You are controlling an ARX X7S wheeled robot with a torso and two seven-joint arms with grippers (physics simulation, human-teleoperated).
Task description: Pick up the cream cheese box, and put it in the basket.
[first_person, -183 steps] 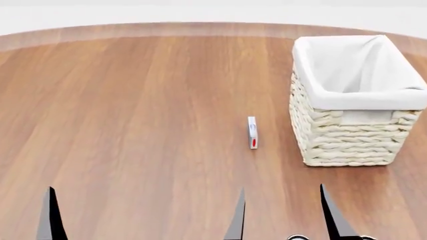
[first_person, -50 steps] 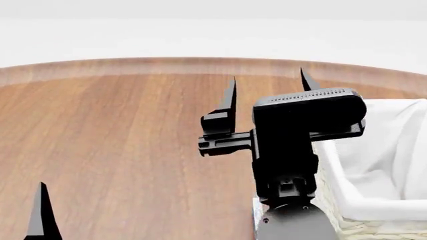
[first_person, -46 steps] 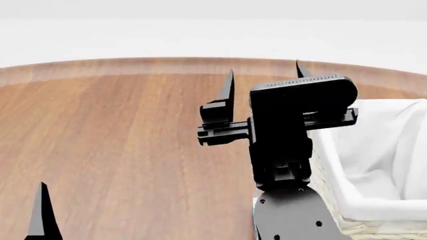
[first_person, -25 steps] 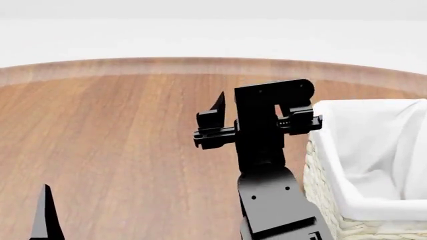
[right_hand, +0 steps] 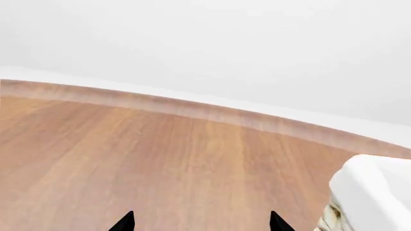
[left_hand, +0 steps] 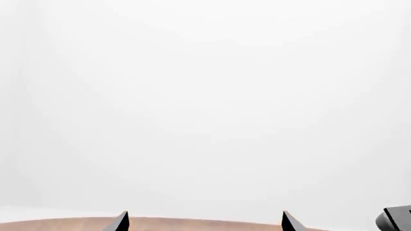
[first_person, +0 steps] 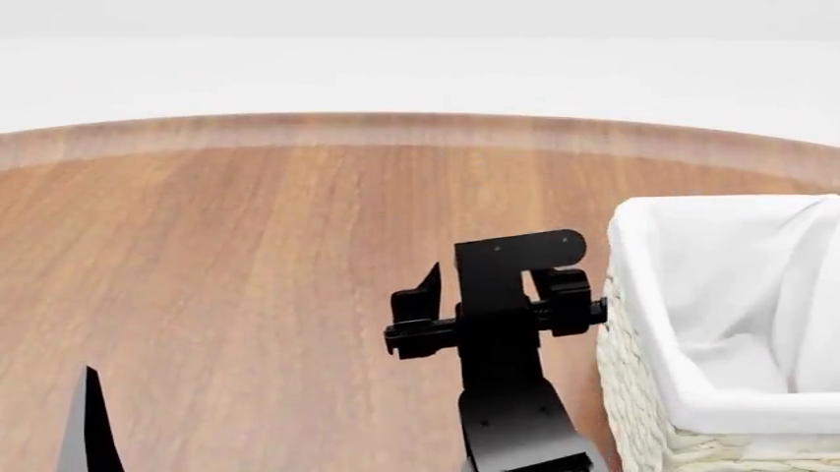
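The right gripper (first_person: 506, 295) hangs over the wooden worktop (first_person: 236, 256) just beside the near left wall of the basket (first_person: 656, 393), its arm rising from the lower edge of the head view. Its own camera shows two dark fingertips (right_hand: 125, 222) set well apart with bare wood between them, so the jaws stand wide and hold nothing. The left gripper (left_hand: 202, 222) sits low at the robot's left; its two tips likewise stand apart, pointed past the worktop's far edge at blank white, empty. The cream cheese box shows in no current view: neither wrist camera catches it, and in the head view the right arm covers the strip of worktop beside the basket where a small flat thing could lie hidden. So its direction from the gripper and the lie of its long axis cannot be read here. By my judgement the right arm, being next to the basket, is the better placed for the pick, but the gripper must first tip downward until the box comes into sight between its tips.
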